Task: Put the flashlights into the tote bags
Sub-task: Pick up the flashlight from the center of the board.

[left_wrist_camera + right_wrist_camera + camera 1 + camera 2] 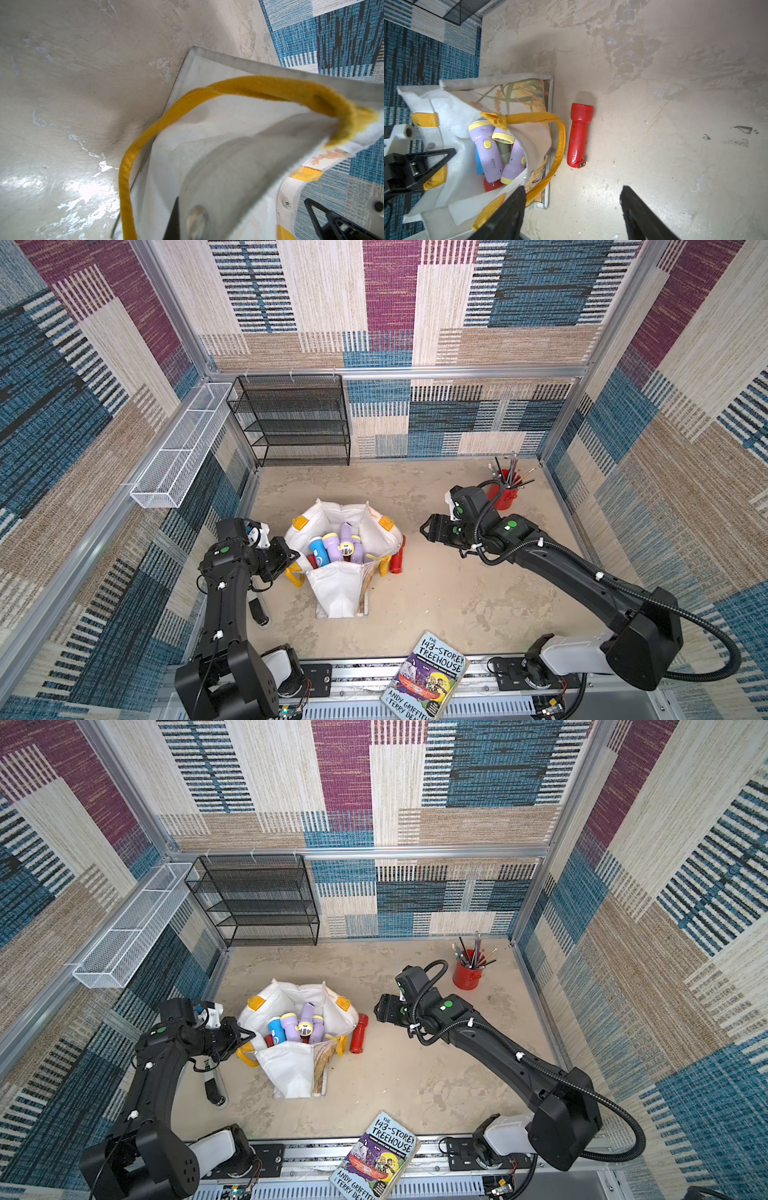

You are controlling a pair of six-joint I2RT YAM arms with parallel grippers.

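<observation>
The left pincer [292,558] is clamped together on the rim of the tote bag [337,593], just by a yellow handle patch. The left wrist view shows white fabric and the yellow strap filling the space right in front of it. This grip appears to hold the bag's mouth open. The bag stands on the desk nearer the left edge, roughly midway between front and back.

The right pincer [573,188] has its jaws well apart and holds nothing. It hovers above bare desk on the bag's right side, pointing toward the bag.

Inside the bag lie several lilac flashlights [347,533], a blue flashlight [318,551] and part of a red one [492,185] beneath them. How many more are underneath cannot be told.

One red flashlight [579,135] remains outside. It lies flat on the desk just beside the bag's right wall, next to the drooping yellow handle and between the bag and the right pincer.

Judging by this, the task is nearly done: no other flashlight shows on the desk in either top view. The red cup [505,491] of brushes near the back right corner and the book [428,676] at the front edge play no part in it. What is left seems to be picking up that last red flashlight and dropping it in.
</observation>
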